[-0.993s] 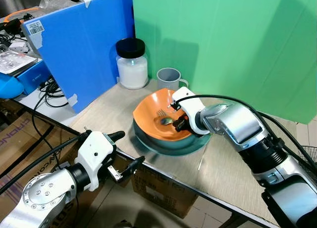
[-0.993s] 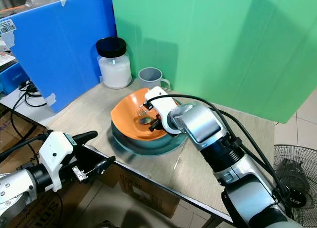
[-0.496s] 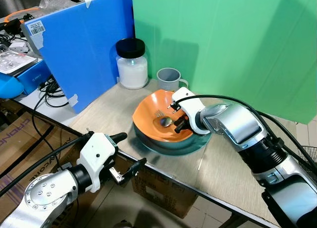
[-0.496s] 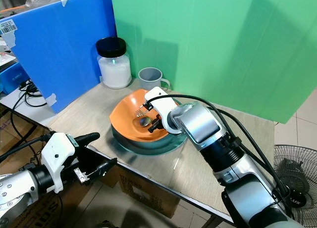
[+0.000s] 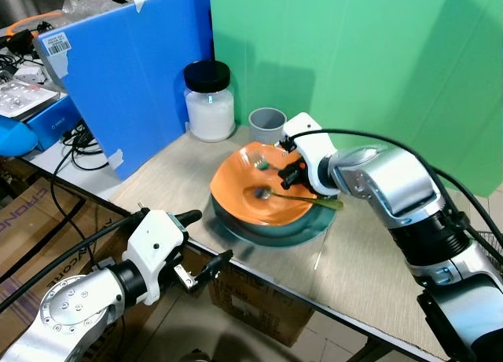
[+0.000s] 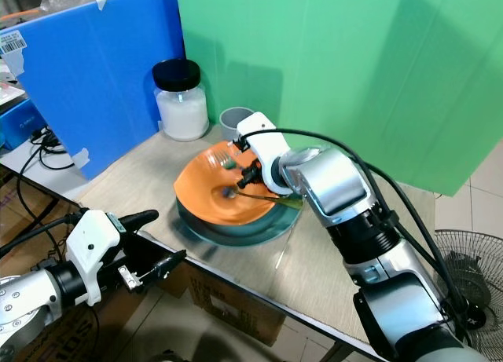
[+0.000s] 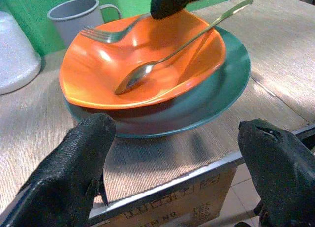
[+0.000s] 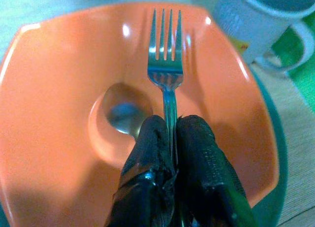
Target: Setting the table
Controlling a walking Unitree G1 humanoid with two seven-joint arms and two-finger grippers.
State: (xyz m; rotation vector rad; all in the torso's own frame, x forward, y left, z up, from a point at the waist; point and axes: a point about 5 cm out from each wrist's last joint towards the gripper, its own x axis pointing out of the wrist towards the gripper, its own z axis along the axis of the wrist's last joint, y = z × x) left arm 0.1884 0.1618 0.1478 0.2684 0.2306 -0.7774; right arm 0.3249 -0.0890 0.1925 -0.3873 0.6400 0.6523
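1. Far left, the left gripper [image 5: 206, 243] hangs off the table [image 5: 369, 260] edge, below and in front of it, fingers [image 7: 74, 173] spread wide and holding nothing. From its wrist camera the dishes sit straight ahead between the two fingers, but it is the farther arm from the cutlery.

2. Moving in: the jar [image 5: 209, 100] and the mug [image 5: 269, 125] stand at the back, against the blue and green boards, the mug just behind the bowl.

3. Centre: the orange bowl [image 5: 236, 197] sits nested on the green plate [image 5: 299, 235], near the front edge of the table.

4. In the bowl lies the spoon [image 7: 162, 59], its scoop down in the bottom, its handle running up and out over the rim toward the robot's right.

5. Now the key bit: the right gripper [image 8: 170, 153] is pinched tight on the fork [image 8: 166, 64], above the bowl's far side. The fork's long axis runs straight on from the fingers, tines pointing away from the wrist across the bowl, toward the robot's left.

6. My read: the fork needs carrying clear of the bowl and laying beside the plate, and the right arm has it in hand.
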